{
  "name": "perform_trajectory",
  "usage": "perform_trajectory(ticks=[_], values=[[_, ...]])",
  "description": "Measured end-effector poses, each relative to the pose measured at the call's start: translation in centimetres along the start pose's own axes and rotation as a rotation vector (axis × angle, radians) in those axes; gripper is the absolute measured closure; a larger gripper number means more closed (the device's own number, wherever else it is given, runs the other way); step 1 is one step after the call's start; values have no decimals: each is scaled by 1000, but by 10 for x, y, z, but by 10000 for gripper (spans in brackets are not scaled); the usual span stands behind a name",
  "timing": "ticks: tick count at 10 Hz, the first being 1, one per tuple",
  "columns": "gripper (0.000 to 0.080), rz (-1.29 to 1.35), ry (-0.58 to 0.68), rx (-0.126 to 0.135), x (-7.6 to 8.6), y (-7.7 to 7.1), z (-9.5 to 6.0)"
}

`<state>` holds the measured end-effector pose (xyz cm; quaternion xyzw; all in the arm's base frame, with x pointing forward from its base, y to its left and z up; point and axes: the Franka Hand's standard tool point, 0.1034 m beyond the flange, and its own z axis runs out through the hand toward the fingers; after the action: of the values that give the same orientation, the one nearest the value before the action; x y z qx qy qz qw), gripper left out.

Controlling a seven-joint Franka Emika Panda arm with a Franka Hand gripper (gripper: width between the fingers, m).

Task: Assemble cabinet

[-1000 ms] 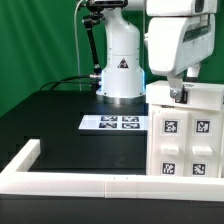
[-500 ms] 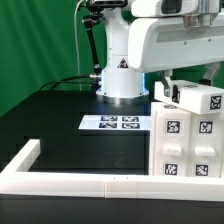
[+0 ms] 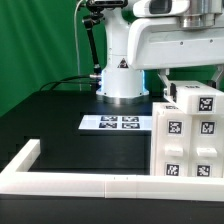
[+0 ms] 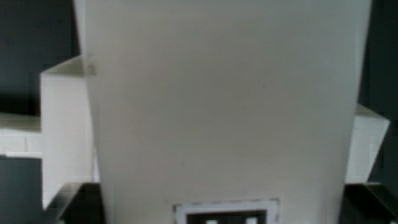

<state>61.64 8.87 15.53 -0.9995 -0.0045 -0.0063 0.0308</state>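
The cabinet (image 3: 190, 140) is a large white box with square black-and-white tags on its faces. It stands at the exterior view's right, against the low white wall. My arm hangs over its top, and my gripper (image 3: 178, 92) holds the cabinet's white top block by its sides, its fingers showing below the hand's housing. In the wrist view a wide white panel of the cabinet (image 4: 214, 100) fills the picture, with a tag at its near end. My gripper (image 4: 222, 208) appears shut across this panel, with dark fingers (image 4: 64, 203) just showing at its sides.
The marker board (image 3: 121, 123) lies flat on the black table in front of the robot's white base (image 3: 121, 72). A long low white wall (image 3: 80, 185) runs along the near edge and turns back at the exterior view's left. A green curtain hangs behind.
My hand has turned almost in place over the cabinet. The cabinet has shifted slightly right, and a tagged top face now shows.
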Motion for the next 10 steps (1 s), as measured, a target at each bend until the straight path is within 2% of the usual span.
perform_trajectory(ticks=[2,4,7,8,10], values=[[243,126,4,3,0,-1,0],[243,403,42,13,-3,-4,0],[243,789,103,63,-4,-10,-1],[243,912,119,89,-3,-11,-1],[243,1063,134,118,1,-14,-2]])
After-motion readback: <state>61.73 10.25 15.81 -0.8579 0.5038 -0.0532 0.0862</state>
